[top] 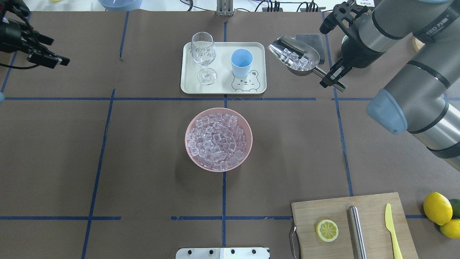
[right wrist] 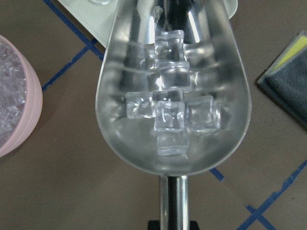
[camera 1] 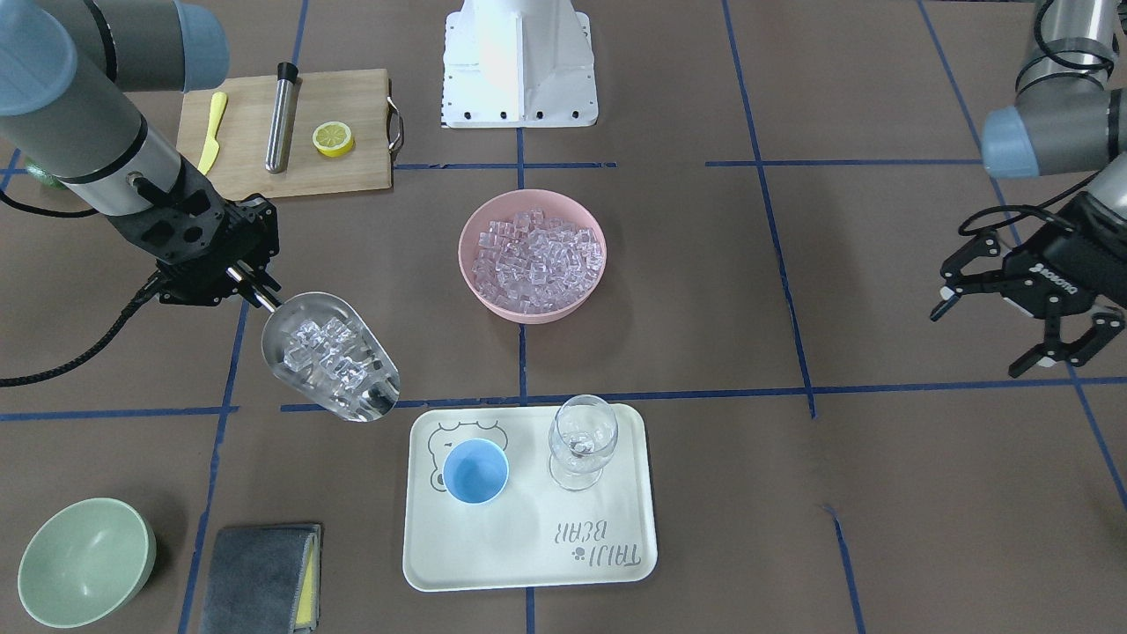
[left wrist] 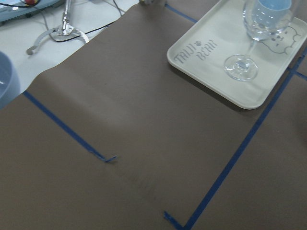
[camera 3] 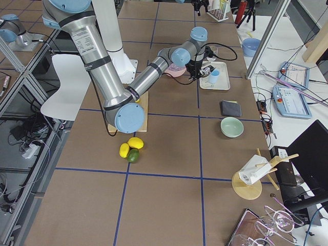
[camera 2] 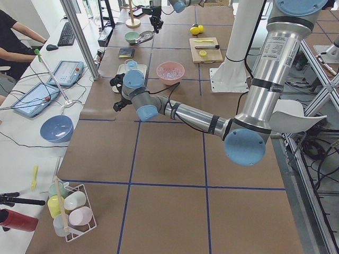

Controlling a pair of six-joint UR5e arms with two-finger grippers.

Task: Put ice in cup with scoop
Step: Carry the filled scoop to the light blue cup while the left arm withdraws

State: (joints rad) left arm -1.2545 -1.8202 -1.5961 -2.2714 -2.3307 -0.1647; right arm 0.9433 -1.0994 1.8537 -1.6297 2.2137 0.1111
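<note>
Clamping the scoop of ice, the right hand hovers near the cup.

The jaws of the right arm, at this view's left, were closed on the thin rod handle of the shiny stainless-steel scoop. The scoop hung above the brown counter, a little tilted, with several clear ice cubes in its deep trough. It was just beside the cream rectangular tray but not over it. On the tray stood the small round light-blue plastic cup, its blue bottom showing bare, and next to it a clear stemmed wine glass. Behind the tray, a round pink bowl held many more such cubes. The jaws of the left arm, far at the right, stood wide apart above the counter.
</note>
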